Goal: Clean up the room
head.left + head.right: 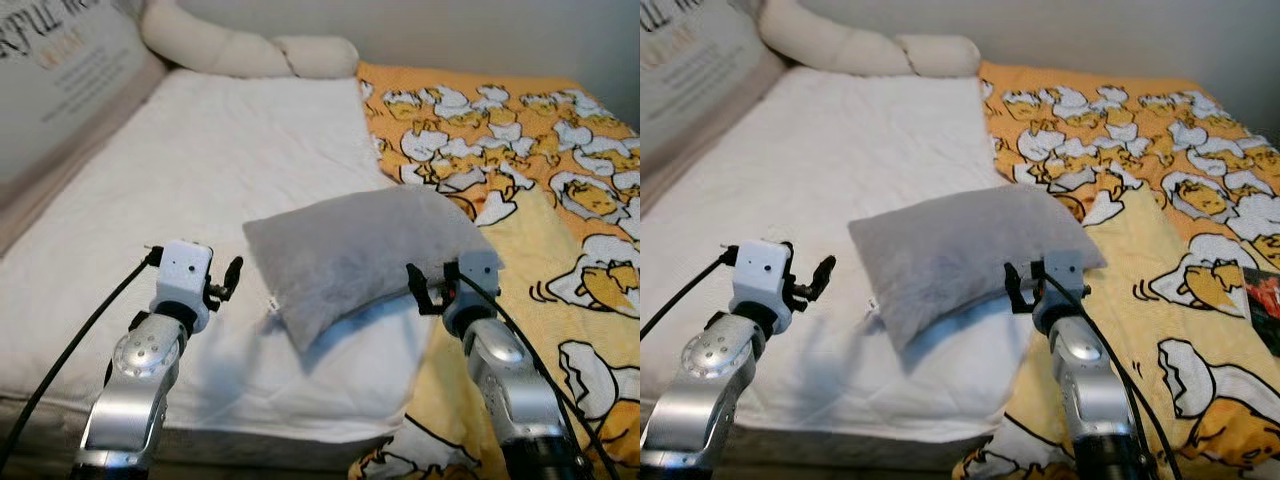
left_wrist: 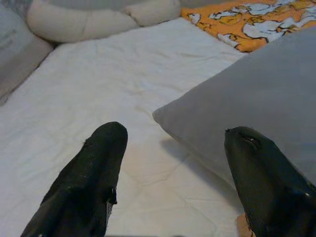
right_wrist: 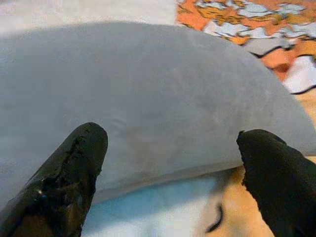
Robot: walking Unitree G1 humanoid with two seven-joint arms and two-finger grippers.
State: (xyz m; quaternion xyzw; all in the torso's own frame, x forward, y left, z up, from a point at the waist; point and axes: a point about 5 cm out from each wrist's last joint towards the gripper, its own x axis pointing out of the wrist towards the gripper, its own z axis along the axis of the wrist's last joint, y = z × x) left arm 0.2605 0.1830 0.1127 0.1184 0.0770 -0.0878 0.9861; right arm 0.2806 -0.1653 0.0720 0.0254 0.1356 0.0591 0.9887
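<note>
L gripper (image 1: pixel 232 279) at 9 o'clock of pillow (image 1: pixel 360 250), jaws wide, empty. Grey pillow lies askew mid-bed on white sheet (image 1: pixel 180 180), edge over duck blanket (image 1: pixel 560 200). R gripper (image 1: pixel 425 290) at its 5 o'clock, jaws wide, just short. Tidying barely begun; pillow ungrasped, probably belongs at headboard, 12 o'clock.

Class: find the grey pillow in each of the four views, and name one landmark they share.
Left eye: pillow, centre.
Right eye: pillow, centre.
Left wrist: pillow, beyond the fingertips.
Right wrist: pillow, close ahead.
Shared landmark: orange blanket.
</note>
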